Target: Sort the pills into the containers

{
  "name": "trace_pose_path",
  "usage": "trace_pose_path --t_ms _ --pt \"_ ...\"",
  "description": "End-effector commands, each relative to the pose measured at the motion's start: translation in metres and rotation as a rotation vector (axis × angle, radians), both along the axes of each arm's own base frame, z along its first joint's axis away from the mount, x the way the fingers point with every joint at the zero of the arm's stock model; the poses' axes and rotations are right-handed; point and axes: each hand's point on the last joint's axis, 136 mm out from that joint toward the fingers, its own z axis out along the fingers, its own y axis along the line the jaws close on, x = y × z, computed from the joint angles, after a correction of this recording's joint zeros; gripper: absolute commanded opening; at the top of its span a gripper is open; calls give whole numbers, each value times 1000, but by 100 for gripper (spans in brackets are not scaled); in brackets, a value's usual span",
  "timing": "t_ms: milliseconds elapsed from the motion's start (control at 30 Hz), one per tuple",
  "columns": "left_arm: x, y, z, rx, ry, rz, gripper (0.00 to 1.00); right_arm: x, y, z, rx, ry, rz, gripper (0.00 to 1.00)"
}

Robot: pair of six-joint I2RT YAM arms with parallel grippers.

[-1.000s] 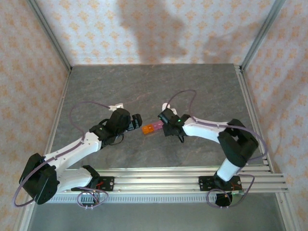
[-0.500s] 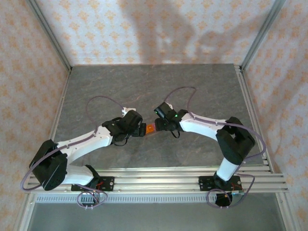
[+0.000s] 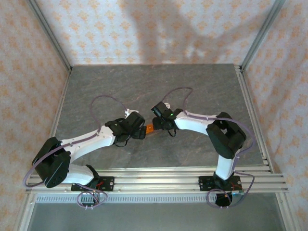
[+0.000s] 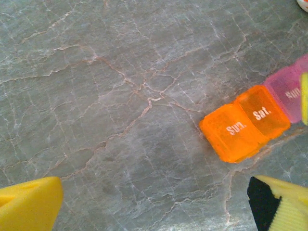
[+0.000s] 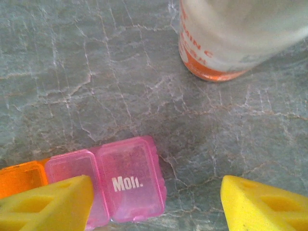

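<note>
The left gripper, wide open and empty, hovers by the strip of joined translucent plastic cells — orange end to pink — on the grey marbled table, while the right gripper, jaws parted and empty, should centre on the pink end before closing, clear of the white orange-banded bottle.

The far half of the table is bare from left edge to right edge, both far corners included. Near the middle the left arm slants in from the near left corner and the right arm from the near right, and they meet over the strip, barring any way across there. The bottle stands near the strip's pink end, with a bare gap of table between them. Rails run along the near edge.
</note>
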Motion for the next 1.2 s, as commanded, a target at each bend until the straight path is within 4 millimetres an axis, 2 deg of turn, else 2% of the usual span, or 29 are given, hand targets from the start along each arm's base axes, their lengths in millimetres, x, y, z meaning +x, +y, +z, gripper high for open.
trace_pose_path --t_ms 0,333,933,1167 --pt "-1 -2 -6 56 3 -40 100 3 -3 -7 -12 3 -26 70" --pt "0 -20 -25 99 31 -93 100 -2 -6 -15 -17 20 -26 70" --pt "24 -14 -32 211 27 -51 100 -6 -7 -22 -15 41 -23 69" --pt "32 -4 -30 205 34 -18 100 -6 -6 -23 -15 43 -21 69"
